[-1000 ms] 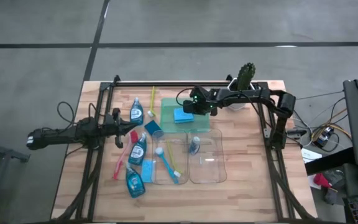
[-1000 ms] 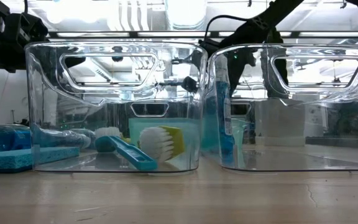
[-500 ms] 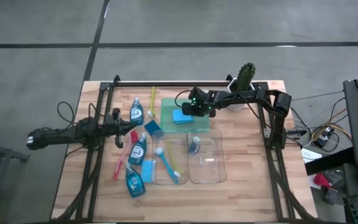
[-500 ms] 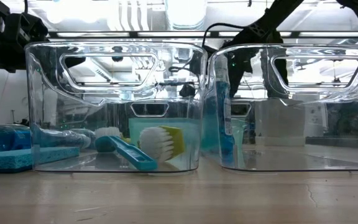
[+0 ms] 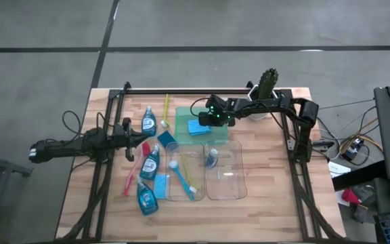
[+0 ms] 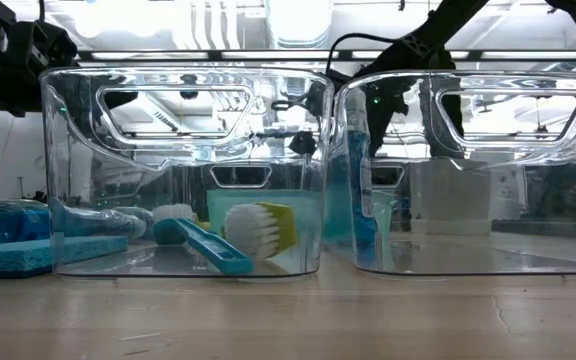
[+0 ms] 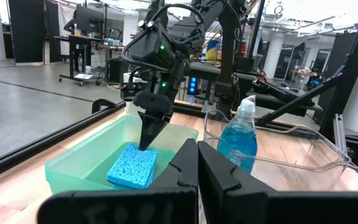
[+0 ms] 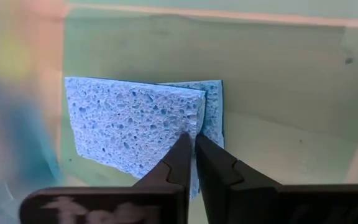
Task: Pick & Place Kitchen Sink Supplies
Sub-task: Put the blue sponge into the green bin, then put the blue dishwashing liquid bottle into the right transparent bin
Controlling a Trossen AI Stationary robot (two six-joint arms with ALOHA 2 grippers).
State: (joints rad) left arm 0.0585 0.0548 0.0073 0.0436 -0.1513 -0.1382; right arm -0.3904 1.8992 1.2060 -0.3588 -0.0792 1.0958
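Overhead, the wooden bench point(image 5: 263, 196) carries two clear plastic bins point(image 5: 223, 171) side by side near its middle, one pale green tray point(image 5: 181, 116) behind them, and one green cactus in a white pot point(image 5: 267, 81) at the back edge. Four small clear bottles of blue liquid show: three left of the bins point(image 5: 149, 161) and one inside the right bin. The left bin holds a blue long-handled brush point(image 5: 181, 177) and a yellow-green one. The right gripper point(image 5: 207, 120) hangs over the tray with its jaws closed on the edge of the upper of the blue rectangular sponges point(image 8: 135, 127); only the right wrist view shows them as two, stacked. The left gripper point(image 7: 196, 163), jaws pressed together and empty, waits near the bench's left edge.
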